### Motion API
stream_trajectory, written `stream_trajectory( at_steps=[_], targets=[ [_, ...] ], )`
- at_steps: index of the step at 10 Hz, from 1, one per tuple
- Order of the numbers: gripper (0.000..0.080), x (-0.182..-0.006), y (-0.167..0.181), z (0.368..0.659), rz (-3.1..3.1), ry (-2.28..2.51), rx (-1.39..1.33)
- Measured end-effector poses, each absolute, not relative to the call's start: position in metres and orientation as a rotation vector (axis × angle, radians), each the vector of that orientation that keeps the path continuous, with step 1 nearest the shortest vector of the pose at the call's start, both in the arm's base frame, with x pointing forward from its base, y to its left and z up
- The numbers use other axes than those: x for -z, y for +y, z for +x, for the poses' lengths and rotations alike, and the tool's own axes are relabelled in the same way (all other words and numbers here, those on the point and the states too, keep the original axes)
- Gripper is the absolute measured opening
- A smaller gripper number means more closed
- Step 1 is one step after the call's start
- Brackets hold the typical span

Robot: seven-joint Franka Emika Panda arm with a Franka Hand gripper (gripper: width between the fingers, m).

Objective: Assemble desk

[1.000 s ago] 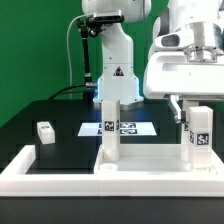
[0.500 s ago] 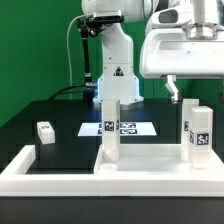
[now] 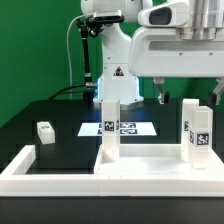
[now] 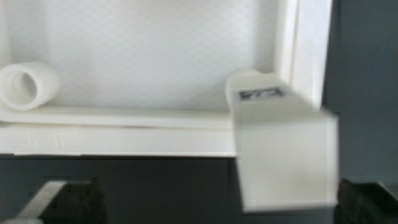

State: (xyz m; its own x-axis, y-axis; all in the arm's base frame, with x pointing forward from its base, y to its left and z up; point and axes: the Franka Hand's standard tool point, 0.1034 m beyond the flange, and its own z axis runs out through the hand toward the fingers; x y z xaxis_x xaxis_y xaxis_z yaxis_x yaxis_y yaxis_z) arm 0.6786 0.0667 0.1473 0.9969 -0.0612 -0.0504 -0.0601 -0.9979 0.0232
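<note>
Held jaws wide apart, gripping nothing, over upright desk leg [image 3: 196,128]; caught only part of a blurred round white shape [image 4: 25,85].

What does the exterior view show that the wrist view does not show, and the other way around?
Only the exterior view: the arm's base, the marker board, a loose leg lying on the table and two more upright legs. Only the wrist view: a round white shape on the desk top; I cannot tell what it is. Both: the desk top, one upright leg and the open gripper above it.
</note>
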Motion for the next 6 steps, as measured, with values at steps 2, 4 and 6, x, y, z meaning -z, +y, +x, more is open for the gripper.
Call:
stream_trajectory(
  at_steps=[2, 4, 6],
  targets=[
    [0.0649, -0.139, 0.084, 0.681, 3.109, -0.172, 0.056],
    [0.0649, -0.132, 0.098, 0.679, 3.112, -0.186, 0.035],
    [0.0649, -0.126, 0.103, 0.674, 3.113, -0.176, 0.028]
  ],
)
